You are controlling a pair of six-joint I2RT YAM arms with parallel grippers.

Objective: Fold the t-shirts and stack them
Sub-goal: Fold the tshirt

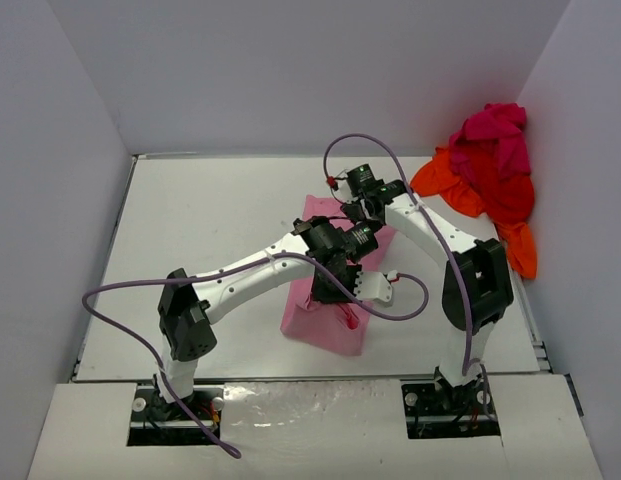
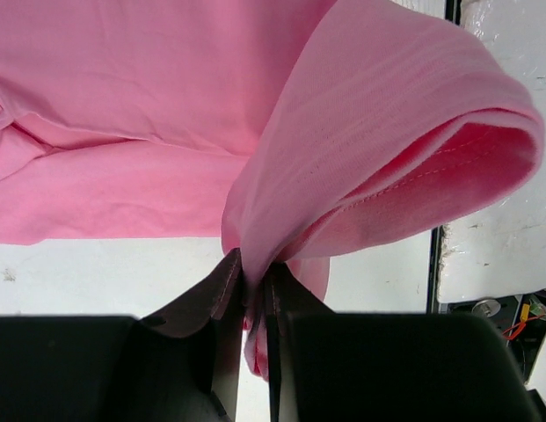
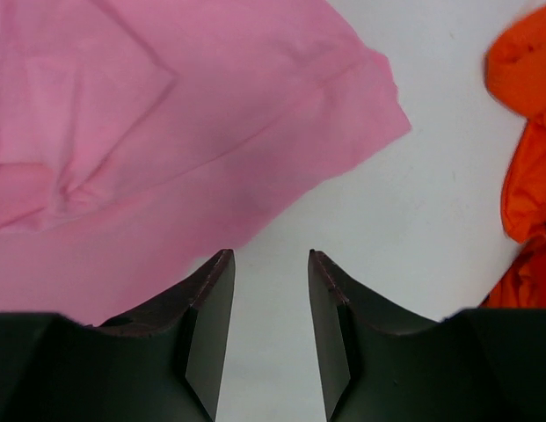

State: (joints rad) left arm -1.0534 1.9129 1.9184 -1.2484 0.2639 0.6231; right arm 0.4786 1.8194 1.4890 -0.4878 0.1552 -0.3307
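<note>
white table [image 1: 200, 230] boxed in by pale walls [image 1: 290, 70], with the light pink t-shirt [image 1: 320, 330] lying partly folded at its centre. left gripper [image 2: 253, 280] pinched tight on a raised fold of the pink cloth; right gripper [image 3: 268, 264] with fingers apart, holding nothing, at the shirt's far edge. orange, red and magenta t-shirts [image 1: 490, 170] heaped at the far right corner

Light pink soft cloth t-shirt [image 1: 312, 322] [image 2: 123, 105]: lies at the centre of the white table [image 1: 190, 230], partly folded into a long strip. One stitched hem is lifted and curled over.

Orange cloth t-shirt [image 1: 445, 182], red cloth t-shirt [image 1: 508, 198] and magenta cloth t-shirt [image 1: 490, 125]: crumpled and unfolded, heaped together at the table's far right corner.
</note>
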